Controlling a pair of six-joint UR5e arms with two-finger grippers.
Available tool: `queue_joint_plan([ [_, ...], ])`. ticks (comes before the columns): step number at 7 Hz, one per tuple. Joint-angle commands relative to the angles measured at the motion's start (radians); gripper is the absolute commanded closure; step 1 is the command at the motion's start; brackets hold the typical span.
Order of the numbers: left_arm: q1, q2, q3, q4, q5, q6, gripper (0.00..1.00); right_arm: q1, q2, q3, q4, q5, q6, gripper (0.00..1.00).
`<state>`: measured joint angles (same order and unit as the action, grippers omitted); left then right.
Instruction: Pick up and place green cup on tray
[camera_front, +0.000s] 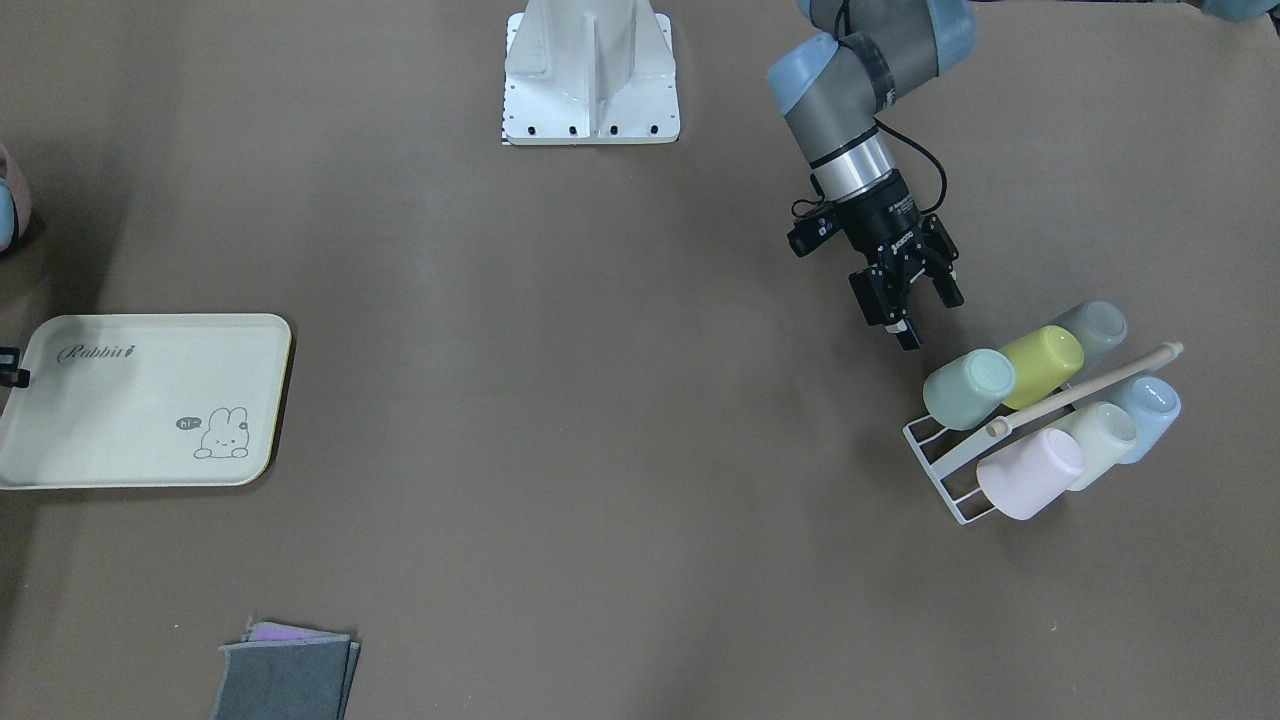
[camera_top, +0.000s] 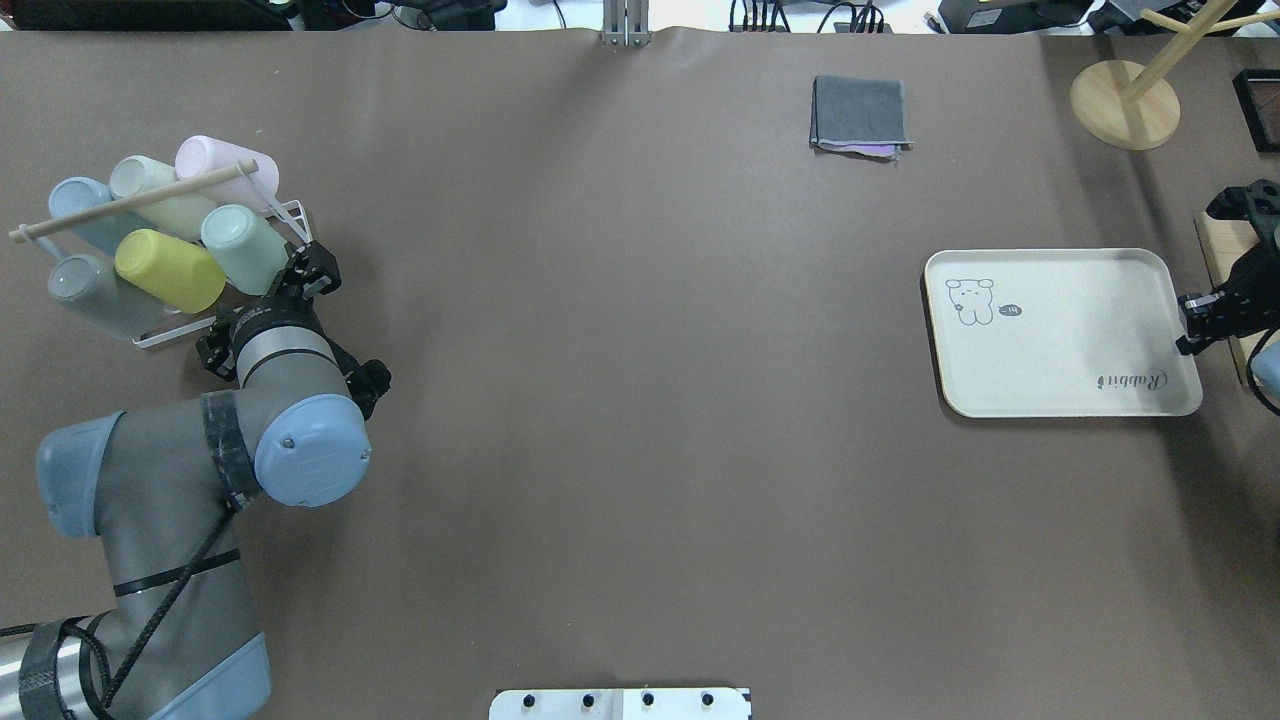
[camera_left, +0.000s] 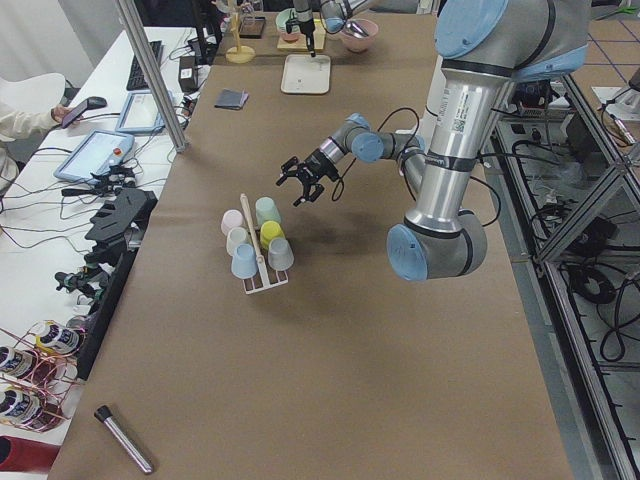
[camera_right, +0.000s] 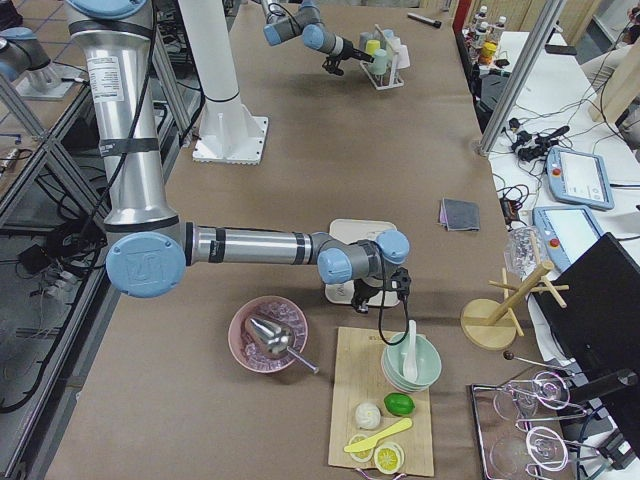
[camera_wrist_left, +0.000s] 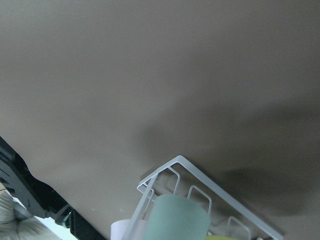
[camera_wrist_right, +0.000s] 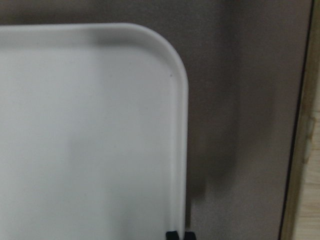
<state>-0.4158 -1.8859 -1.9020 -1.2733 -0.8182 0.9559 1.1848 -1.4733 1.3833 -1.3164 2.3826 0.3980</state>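
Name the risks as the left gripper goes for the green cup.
The green cup lies close beside the yellow-green cup on the wire rack; the open left gripper may knock that neighbour. Lifting it may drag the rack along. The tray is far across the table; a weak grip risks a drop.

The left arm comes in from the robot's edge near the table's left end, elbow bent, with the forearm reaching toward the far left corner. Its wrist tips downward, and the left gripper hangs above the tabletop with both fingers spread wide, holding nothing. The right arm stretches out low near the table's right end, and the right gripper has its fingertips pinched on the rim of the tray
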Motion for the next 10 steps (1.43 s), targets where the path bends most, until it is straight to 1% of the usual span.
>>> queue_joint_plan([
  [1, 0.028, -0.006, 0.081, 0.002, 0.089, 0.004, 0.01, 0.057, 0.001, 0.0, 0.02, 0.111, 0.005, 1.0],
  [2, 0.028, -0.007, 0.089, 0.012, 0.103, 0.004, 0.01, 0.091, 0.004, 0.0, 0.02, 0.177, 0.005, 1.0],
  [3, 0.032, -0.016, 0.128, 0.015, 0.169, 0.004, 0.01, 0.116, 0.004, 0.013, 0.02, 0.228, 0.007, 1.0],
  [4, 0.032, -0.03, 0.144, 0.015, 0.18, 0.003, 0.01, 0.119, -0.004, 0.052, 0.019, 0.239, 0.015, 1.0],
  [5, 0.034, -0.045, 0.184, 0.014, 0.232, 0.0, 0.01, 0.118, -0.005, 0.097, 0.02, 0.247, 0.115, 1.0],
  [6, 0.034, -0.047, 0.199, 0.014, 0.24, -0.005, 0.01, 0.09, 0.005, 0.15, 0.022, 0.247, 0.195, 1.0],
  [7, 0.034, -0.044, 0.219, 0.014, 0.241, -0.005, 0.01, 0.04, 0.007, 0.195, 0.023, 0.239, 0.218, 1.0],
  [8, 0.032, -0.035, 0.222, 0.012, 0.241, -0.005, 0.01, -0.024, 0.027, 0.233, 0.023, 0.213, 0.284, 1.0],
  [10, 0.032, -0.029, 0.236, 0.011, 0.241, -0.017, 0.01, -0.162, 0.156, 0.238, 0.023, 0.135, 0.445, 1.0],
])
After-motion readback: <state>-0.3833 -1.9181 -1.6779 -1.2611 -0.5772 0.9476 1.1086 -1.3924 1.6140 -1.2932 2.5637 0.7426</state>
